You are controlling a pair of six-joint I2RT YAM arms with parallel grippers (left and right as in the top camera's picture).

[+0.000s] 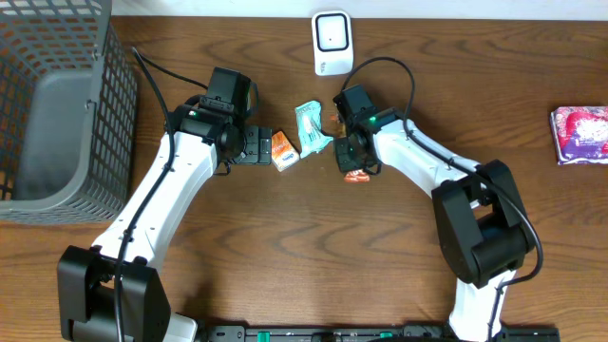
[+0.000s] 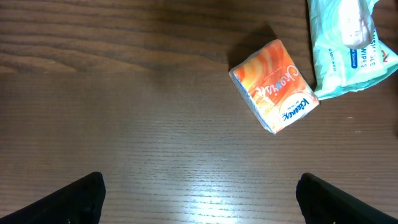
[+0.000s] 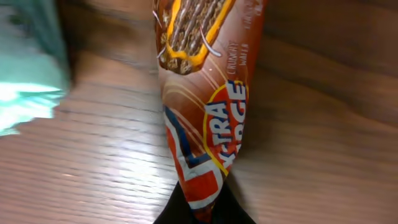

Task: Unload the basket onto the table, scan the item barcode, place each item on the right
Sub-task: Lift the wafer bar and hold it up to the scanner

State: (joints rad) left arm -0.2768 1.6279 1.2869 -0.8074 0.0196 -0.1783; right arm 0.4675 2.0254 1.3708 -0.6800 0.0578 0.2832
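Two dark fingertips (image 3: 174,218) of the right gripper (image 3: 200,210) were clamped on the lower end of the snack bar (image 3: 205,112). We saw its brown and orange wrapper running up and away from them over the wooden table (image 3: 323,124). On the other side, the left gripper (image 2: 199,199) hung with its fingers (image 2: 81,199) spread wide apart and nothing between them. Just beyond it lay an orange tissue pack (image 2: 273,87), tilted. Touching that pack's far corner was a teal wipes pack (image 2: 345,46), between the two arms. Farther back, at the table's far edge, stood the white scanner (image 1: 332,43). We saw a grey basket (image 1: 57,104) at the far left and a pink packet (image 1: 579,135) well apart at the right.
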